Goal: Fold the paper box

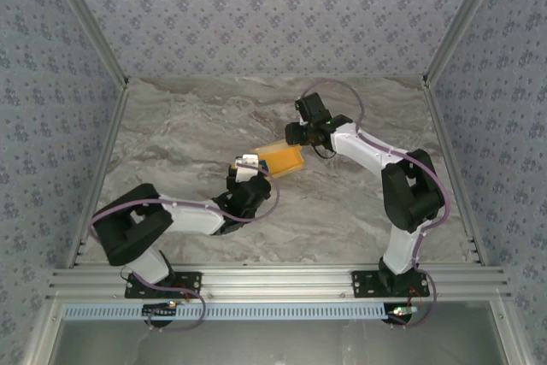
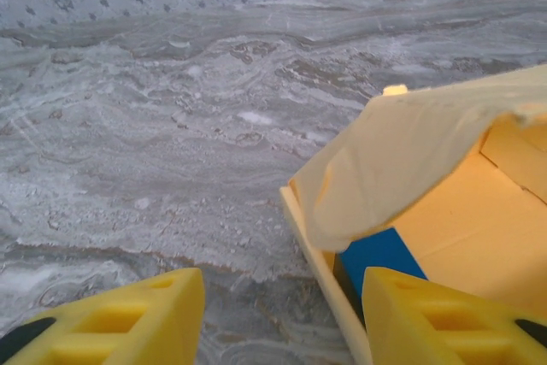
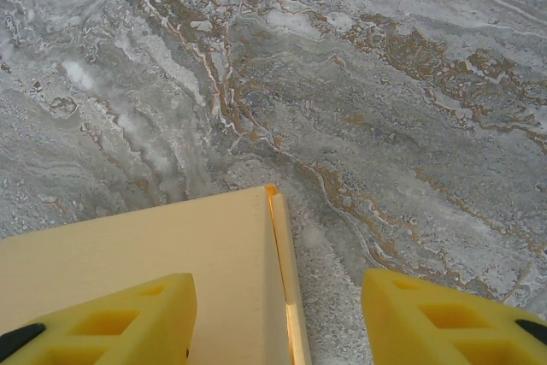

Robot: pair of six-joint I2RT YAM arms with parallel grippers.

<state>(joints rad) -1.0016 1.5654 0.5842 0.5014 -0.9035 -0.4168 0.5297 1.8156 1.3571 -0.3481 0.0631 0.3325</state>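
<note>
The paper box (image 1: 280, 158) sits mid-table on the grey marbled tabletop (image 1: 171, 126), with flower-patterned walls (image 1: 273, 14) on three sides. The left gripper (image 2: 282, 284) gapes astride one box wall. The right gripper (image 3: 280, 284) gapes above another edge, and neither is pinching.

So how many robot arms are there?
2. The left arm reaches in from the near left of the table, the right arm from the near right. Both meet at the paper box near the middle. None seems hidden.
</note>
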